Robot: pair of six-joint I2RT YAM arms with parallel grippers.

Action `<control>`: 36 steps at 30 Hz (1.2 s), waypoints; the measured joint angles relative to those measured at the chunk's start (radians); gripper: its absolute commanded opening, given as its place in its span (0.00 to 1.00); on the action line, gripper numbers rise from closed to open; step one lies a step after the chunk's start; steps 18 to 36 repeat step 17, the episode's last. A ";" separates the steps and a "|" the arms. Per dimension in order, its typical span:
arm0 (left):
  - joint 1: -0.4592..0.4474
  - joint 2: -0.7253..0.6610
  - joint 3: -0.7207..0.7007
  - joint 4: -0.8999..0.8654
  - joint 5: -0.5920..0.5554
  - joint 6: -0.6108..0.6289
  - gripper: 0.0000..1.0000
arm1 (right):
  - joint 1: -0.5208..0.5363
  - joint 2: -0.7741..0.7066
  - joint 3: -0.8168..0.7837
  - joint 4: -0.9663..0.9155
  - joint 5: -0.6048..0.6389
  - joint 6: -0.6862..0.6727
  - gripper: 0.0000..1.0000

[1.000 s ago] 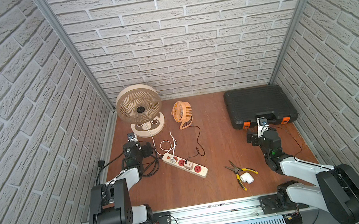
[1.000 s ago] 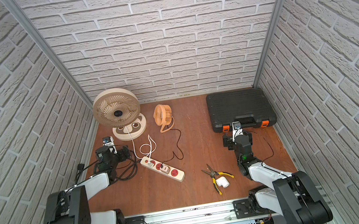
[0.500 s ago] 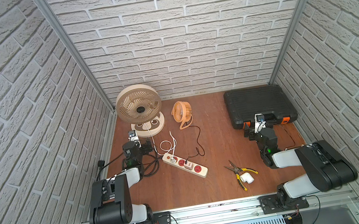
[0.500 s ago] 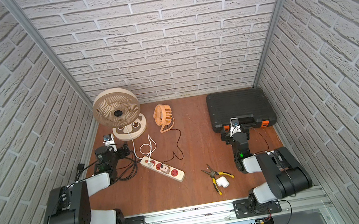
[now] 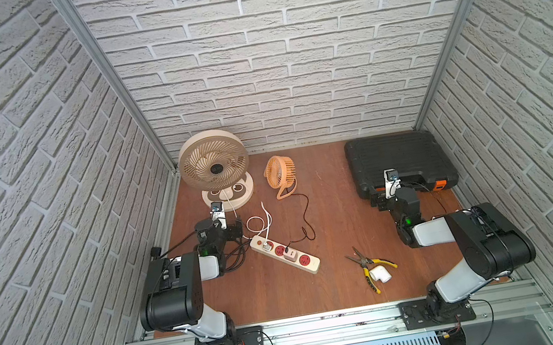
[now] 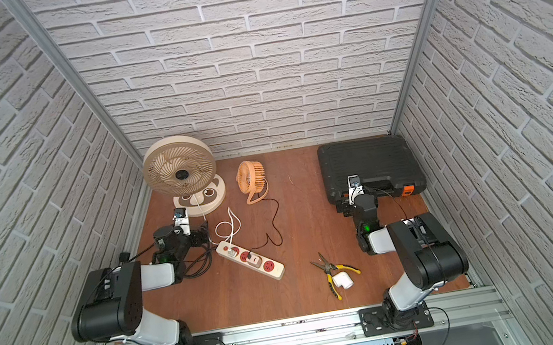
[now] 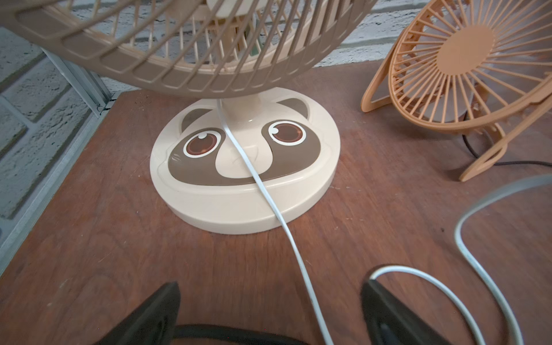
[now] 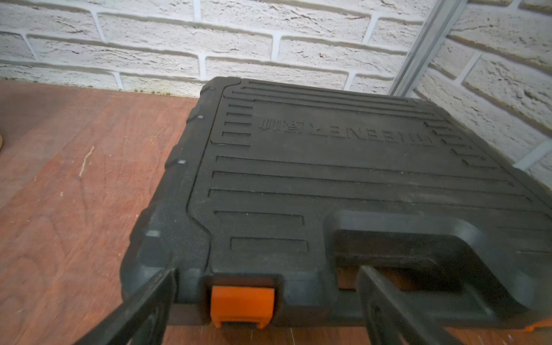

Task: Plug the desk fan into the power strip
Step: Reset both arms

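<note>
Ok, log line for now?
left gripper open, over white cord | right gripper open, at black tool case | power strip: adapter plugged in

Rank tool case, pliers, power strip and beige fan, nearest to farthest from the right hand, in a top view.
1. tool case, just beyond the right hand
2. pliers, toward the front
3. power strip, centre-left
4. beige fan, back left

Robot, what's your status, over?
Left gripper open, empty, by beige fan. Right gripper open, empty, facing black case. Power strip: white adapter plugged in. White cable looped beside it.
</note>
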 measured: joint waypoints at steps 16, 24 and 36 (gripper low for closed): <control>-0.001 0.000 0.002 0.003 0.012 0.014 0.98 | -0.009 0.000 0.000 -0.015 -0.034 0.002 0.99; -0.001 0.000 0.002 0.002 0.012 0.014 0.98 | -0.012 0.000 0.000 -0.016 -0.039 0.002 0.99; -0.001 0.000 0.002 0.002 0.012 0.014 0.98 | -0.012 0.000 0.000 -0.016 -0.039 0.002 0.99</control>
